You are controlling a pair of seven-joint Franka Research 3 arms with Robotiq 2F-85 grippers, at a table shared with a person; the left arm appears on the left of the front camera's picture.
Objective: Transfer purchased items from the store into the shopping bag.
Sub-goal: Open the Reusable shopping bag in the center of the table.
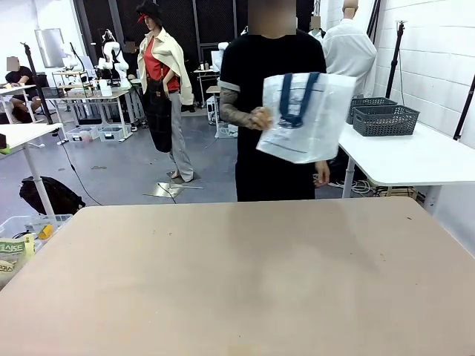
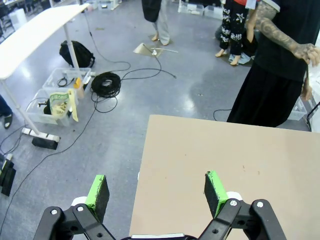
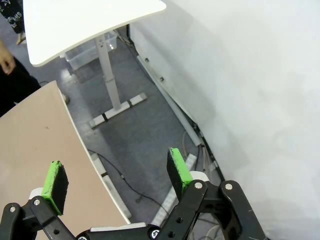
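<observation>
Across the table (image 1: 237, 282), shopping bag (image 1: 304, 119) in person's hand (image 1: 260, 117); left tool (image 2: 155, 189), right tool (image 3: 116, 174) spread, empty.

Matt tan table (image 1: 237, 282) – thin, crinkly translucent plastic shopping bag (image 1: 306, 119).

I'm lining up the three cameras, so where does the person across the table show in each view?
Front view: the person stands top centre, beyond the table's far edge, holding the shopping bag.
Left wrist view: upper right corner, a tattooed forearm over dark clothes.
Right wrist view: far left edge, a hand and dark clothing.
Shared landmark: the beige table, beside the person in all three.
</observation>
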